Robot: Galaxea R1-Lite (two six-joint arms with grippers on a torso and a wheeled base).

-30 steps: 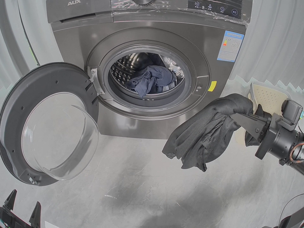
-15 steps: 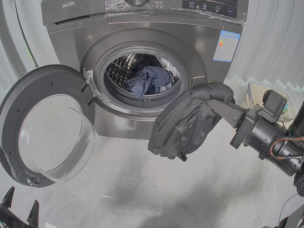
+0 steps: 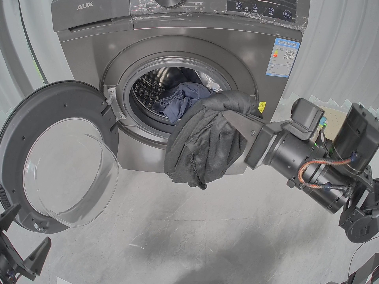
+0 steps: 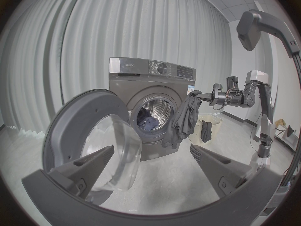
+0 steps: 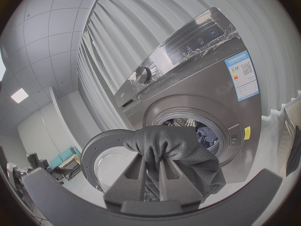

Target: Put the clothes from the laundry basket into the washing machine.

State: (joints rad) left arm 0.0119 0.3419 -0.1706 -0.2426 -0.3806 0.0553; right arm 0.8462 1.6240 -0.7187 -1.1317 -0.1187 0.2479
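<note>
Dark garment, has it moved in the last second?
Yes, the dark garment went left, from the basket to the opening of the washing machine.

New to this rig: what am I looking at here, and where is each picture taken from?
A two-armed robot is loading laundry. One picture looks down from its head; the other two come from a camera on each wrist. The right pincer is shut on a dark grey garment, held before the washing machine, whose door stands open. Blue clothes already lie in the drum. The left pincer is open and empty, low near the floor. The laundry basket stands on the floor at the robot's right, another dark piece draped over its rim.
</note>
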